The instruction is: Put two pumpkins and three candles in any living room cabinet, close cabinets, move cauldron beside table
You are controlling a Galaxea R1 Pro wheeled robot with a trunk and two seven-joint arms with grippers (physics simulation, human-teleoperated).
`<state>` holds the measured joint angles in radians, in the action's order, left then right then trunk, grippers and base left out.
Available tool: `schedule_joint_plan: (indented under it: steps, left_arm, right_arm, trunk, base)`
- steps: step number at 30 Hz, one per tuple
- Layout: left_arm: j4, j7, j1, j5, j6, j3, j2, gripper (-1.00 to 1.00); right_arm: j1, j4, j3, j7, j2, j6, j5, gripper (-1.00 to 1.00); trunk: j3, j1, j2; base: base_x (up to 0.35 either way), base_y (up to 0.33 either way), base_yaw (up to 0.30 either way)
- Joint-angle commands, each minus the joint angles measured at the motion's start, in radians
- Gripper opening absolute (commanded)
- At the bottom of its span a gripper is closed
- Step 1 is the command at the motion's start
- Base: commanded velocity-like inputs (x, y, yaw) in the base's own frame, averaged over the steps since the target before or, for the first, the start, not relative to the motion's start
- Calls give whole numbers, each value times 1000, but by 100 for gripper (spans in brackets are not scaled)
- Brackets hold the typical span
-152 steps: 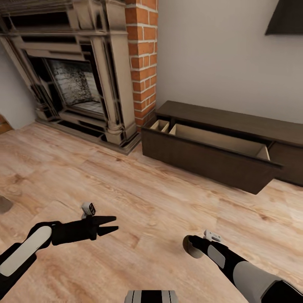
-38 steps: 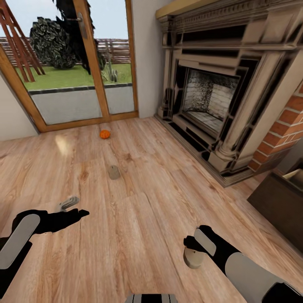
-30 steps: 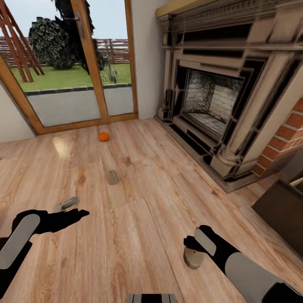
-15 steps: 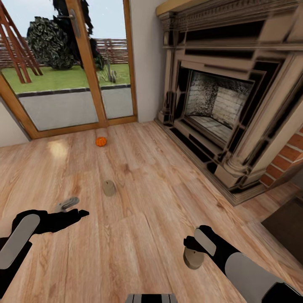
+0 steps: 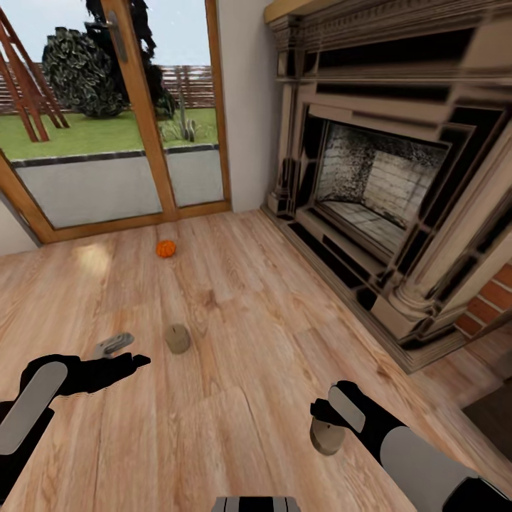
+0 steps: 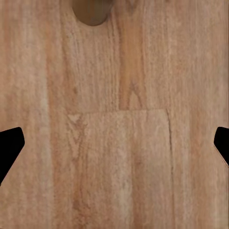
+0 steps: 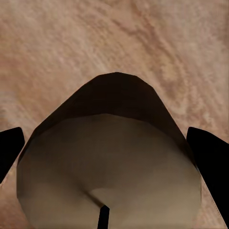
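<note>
Between my right gripper's [image 5: 326, 427] fingers stands a candle [image 5: 326, 436], pinched, wick up. Ahead of my spread left gripper [image 5: 135, 364], another candle [image 5: 177, 338] stands upright.

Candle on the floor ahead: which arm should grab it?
Left. The left claw is open and empty, and the loose candle stands just beyond it on the floor. The right claw is already shut on another candle.

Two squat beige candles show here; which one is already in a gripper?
The beige candle at the right gripper, held between its jaws. The other candle stands free on the wooden floor, ahead of the open left gripper.
</note>
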<state>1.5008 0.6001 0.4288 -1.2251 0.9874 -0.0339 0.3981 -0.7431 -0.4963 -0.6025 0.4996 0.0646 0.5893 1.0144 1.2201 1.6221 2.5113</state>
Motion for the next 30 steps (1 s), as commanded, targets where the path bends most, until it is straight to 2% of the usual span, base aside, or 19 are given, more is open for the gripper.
schedule_joint_plan:
  steps: [1, 19, 30]
  left_arm:
    - [1, 10, 1, -10, 0, -1, 1, 100]
    - [-8, 12, -2, -7, 0, 1, 3, 100]
    - [-11, 13, -2, -1, -1, 7, 9, 100]
  right_arm:
    - [-1, -2, -8, 8, 1, 1, 10, -100]
    - [-1, -2, -9, 8, 1, 1, 9, -100]
    - [-1, -3, -10, 8, 1, 1, 9, -100]
  trunk:
    - [1, 0, 0]
    - [1, 0, 0]
    - [1, 0, 0]
  base:
    - [330, 0, 0]
    - [318, -33, 0]
    - [206, -57, 0]
